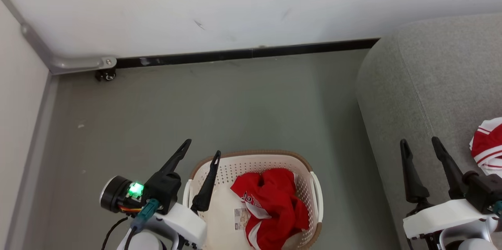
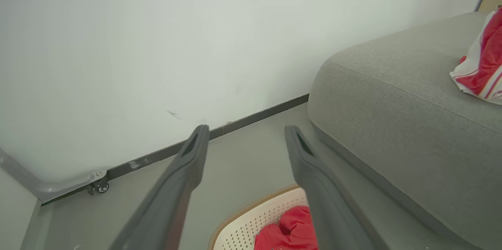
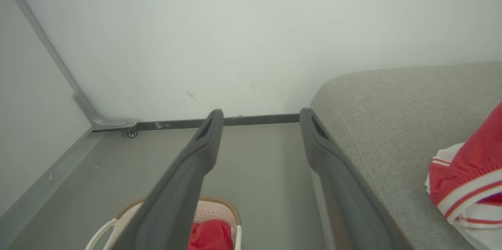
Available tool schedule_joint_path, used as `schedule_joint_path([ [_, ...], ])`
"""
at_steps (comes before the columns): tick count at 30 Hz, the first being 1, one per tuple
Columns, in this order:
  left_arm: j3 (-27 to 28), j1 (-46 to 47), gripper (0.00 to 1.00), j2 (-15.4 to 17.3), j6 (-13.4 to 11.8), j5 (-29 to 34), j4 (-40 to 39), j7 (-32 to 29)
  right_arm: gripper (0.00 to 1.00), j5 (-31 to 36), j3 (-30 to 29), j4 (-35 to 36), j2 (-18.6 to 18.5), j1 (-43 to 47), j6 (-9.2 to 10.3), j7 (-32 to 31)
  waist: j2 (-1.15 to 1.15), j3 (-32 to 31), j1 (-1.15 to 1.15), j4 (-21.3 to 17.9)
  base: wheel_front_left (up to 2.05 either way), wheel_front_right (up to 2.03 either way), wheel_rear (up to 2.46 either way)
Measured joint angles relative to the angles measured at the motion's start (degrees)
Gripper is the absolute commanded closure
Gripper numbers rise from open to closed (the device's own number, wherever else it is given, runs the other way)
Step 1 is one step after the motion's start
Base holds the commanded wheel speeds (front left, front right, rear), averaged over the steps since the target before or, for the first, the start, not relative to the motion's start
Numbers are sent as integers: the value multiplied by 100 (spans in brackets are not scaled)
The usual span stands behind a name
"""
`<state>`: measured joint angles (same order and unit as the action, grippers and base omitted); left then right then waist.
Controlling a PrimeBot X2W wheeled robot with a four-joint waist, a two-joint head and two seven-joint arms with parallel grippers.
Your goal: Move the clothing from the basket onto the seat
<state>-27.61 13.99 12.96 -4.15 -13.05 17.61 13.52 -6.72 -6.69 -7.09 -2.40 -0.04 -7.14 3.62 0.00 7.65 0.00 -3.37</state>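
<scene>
Jersey [image 1: 276, 199] lettering [image 1: 251, 200], basket [image 1: 251, 163] label [image 1: 241, 218]: illegible.

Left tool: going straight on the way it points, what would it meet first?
The left tool would likely meet the white wall above the dark baseboard, beyond the basket; depth is unclear.

The head camera looks steeply down from above both arms. It takes in the floor [image 1: 196, 104], the foot of the wall [image 1: 235, 2], the basket [image 1: 243, 165] near its bottom edge and the seat [image 1: 431, 85] at its right. The left wrist camera sits lower and looks along the left pincer [image 2: 246, 127]. The right wrist camera looks along the right pincer [image 3: 261, 110]. Both face that same wall at a shallower slant. All three views share the basket, the seat's rounded end and the corner caster [image 1: 106, 74].
</scene>
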Motion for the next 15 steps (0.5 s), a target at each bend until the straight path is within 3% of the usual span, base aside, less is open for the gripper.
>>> schedule_joint_path([
  [15, -319, 682, 0, -66, 272, 280, 587, -93, 0, -112, -215, 248, 4, -364, 0, 143, 0, 804, 0, -390, 0, 0, 0],
])
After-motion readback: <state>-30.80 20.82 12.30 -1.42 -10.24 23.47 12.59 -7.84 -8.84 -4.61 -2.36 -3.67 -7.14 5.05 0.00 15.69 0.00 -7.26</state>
